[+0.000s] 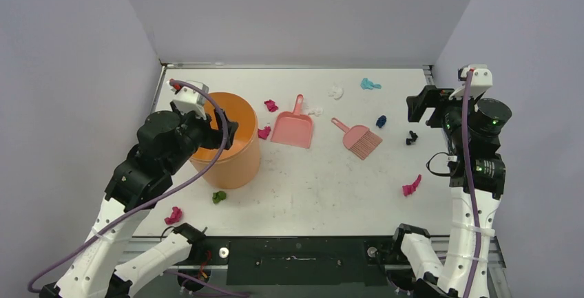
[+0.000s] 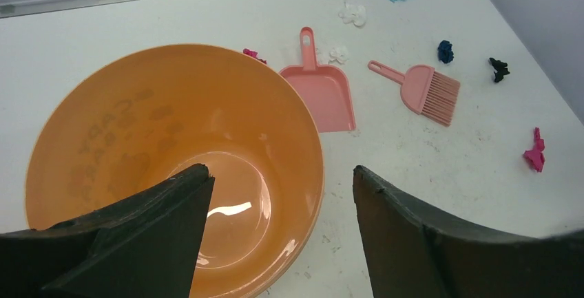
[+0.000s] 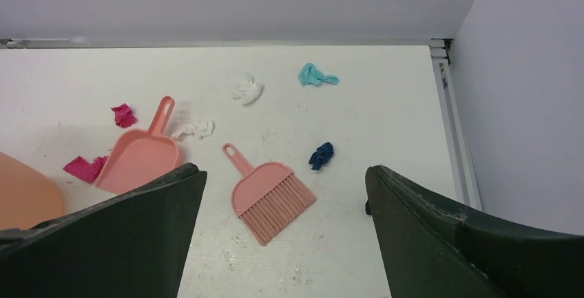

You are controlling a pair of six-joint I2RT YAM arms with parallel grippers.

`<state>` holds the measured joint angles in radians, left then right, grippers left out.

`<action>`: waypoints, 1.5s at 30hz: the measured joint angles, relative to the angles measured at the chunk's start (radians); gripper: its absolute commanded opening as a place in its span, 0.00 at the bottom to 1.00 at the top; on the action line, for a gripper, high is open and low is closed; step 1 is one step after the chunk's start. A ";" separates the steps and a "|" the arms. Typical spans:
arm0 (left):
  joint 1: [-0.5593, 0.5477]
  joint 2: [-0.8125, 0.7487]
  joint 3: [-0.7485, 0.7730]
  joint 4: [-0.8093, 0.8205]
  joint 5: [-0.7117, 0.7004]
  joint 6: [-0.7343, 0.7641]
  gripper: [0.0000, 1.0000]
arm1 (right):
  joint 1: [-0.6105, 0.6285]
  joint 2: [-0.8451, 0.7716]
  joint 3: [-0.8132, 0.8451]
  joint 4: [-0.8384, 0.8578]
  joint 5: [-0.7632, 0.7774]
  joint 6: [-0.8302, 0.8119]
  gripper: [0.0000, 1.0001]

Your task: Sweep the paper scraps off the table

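Observation:
Paper scraps lie scattered on the white table (image 1: 310, 188): magenta ones (image 1: 271, 105) (image 1: 411, 186) (image 1: 173, 214), a green one (image 1: 219, 196), white ones (image 1: 337, 91), a teal one (image 1: 369, 84), a dark blue one (image 1: 381, 121) and a black one (image 1: 411, 137). My left gripper (image 1: 222, 133) is open and empty above the orange bucket's right rim; in the left wrist view (image 2: 282, 174) its fingers straddle that rim. My right gripper (image 1: 419, 109) is open and empty, raised at the right side. In the right wrist view (image 3: 286, 171) the dark blue scrap (image 3: 321, 155) lies below it.
An empty orange bucket (image 1: 237, 164) stands at the left. A pink dustpan (image 1: 294, 129) and a pink hand brush (image 1: 359, 138) lie mid-table, also in the right wrist view: the dustpan (image 3: 141, 157) and the brush (image 3: 268, 195). Grey walls close in the table on three sides.

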<state>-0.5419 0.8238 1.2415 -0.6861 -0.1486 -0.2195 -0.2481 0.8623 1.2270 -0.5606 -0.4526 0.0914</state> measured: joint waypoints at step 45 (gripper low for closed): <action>-0.383 0.471 0.346 -0.335 0.195 0.006 0.57 | -0.027 -0.338 -0.587 0.217 -0.410 -0.006 0.05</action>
<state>-0.9253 1.2945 1.5879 -1.0214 0.0467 -0.2131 -0.2756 0.5240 0.6395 -0.3435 -0.8627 0.0856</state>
